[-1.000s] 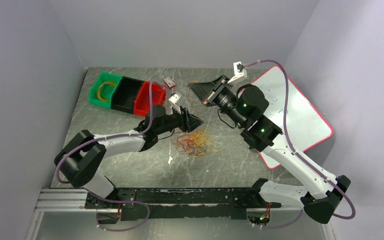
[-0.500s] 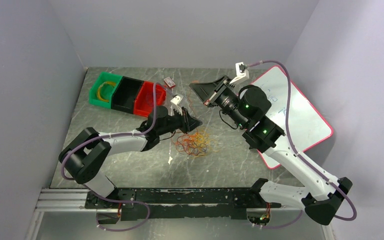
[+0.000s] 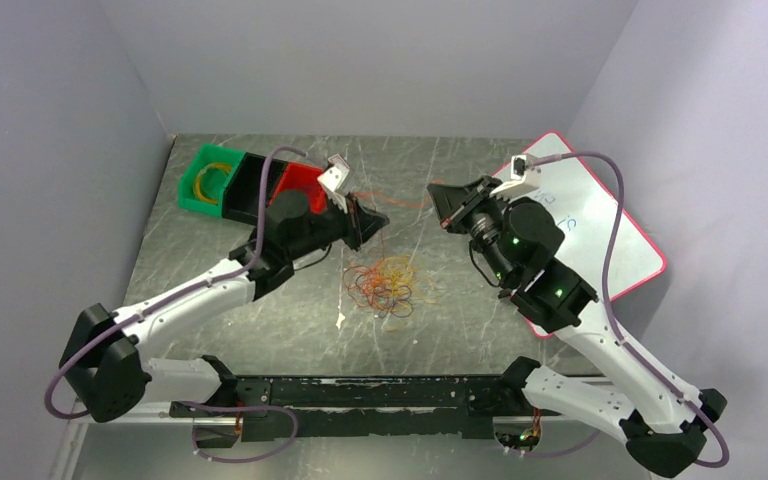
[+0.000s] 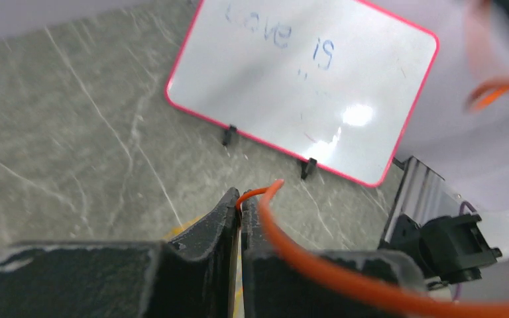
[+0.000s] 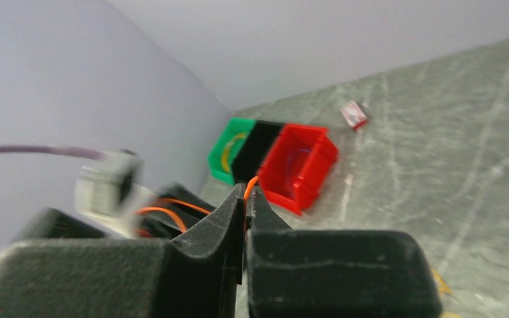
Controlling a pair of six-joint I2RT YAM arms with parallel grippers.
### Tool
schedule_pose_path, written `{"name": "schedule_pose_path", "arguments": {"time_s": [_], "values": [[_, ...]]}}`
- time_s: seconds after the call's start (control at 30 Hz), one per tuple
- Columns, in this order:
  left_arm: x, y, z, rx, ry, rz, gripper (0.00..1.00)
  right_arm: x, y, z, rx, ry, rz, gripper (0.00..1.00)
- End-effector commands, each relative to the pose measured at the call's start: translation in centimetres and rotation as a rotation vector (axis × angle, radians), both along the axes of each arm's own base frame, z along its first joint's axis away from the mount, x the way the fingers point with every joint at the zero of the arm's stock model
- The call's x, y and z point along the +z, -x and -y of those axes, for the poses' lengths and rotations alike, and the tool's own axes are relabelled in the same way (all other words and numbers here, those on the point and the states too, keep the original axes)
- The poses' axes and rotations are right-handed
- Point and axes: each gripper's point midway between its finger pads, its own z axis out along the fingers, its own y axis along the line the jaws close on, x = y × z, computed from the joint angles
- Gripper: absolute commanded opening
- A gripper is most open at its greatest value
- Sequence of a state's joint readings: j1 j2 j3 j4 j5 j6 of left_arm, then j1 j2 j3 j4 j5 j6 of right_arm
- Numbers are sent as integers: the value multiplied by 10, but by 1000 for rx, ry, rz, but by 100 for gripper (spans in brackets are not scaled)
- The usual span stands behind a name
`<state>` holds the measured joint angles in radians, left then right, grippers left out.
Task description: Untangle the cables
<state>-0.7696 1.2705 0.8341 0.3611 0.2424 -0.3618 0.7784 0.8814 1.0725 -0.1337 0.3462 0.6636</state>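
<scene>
Above the cable pile (image 3: 390, 285), the left gripper (image 3: 378, 216) has just clamped onto the orange cable (image 4: 344, 281) that the right gripper (image 3: 434, 193) also pinches tight, readying a separating pull.

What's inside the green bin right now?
A yellow cable loop lies curled in the green bin. Nothing covers the bin in the top view, but it is too small to tell whether that is one loop or several.

Jaws pinch orange cable (image 4: 265, 215) — whiteboard (image 4: 305, 86) beyond.
</scene>
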Motion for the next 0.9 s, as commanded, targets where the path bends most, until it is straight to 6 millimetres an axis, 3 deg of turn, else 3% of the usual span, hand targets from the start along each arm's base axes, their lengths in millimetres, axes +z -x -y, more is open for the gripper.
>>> {"name": "schedule_pose_path", "arguments": {"time_s": [0.0,0.1,0.4,0.57,0.73,0.8,0.87], "values": [[36,-7,-11,41,-103,72,7,-54,-4,24,-111,139,-87,5],[61,-9,-10,37,-118,95,7,-81,-1,26,-107,171,-130,9],[113,-14,-15,67,-147,125,7,-140,9,10,2,239,-209,36],[133,-15,-17,74,-153,139,7,-153,16,3,76,283,-170,49],[144,-20,-19,96,-159,150,7,-165,20,19,41,338,-183,59],[148,-20,-19,95,-159,156,7,-163,24,21,55,348,-155,62],[152,-21,-18,93,-153,161,7,-156,33,11,143,358,-69,63]]}}
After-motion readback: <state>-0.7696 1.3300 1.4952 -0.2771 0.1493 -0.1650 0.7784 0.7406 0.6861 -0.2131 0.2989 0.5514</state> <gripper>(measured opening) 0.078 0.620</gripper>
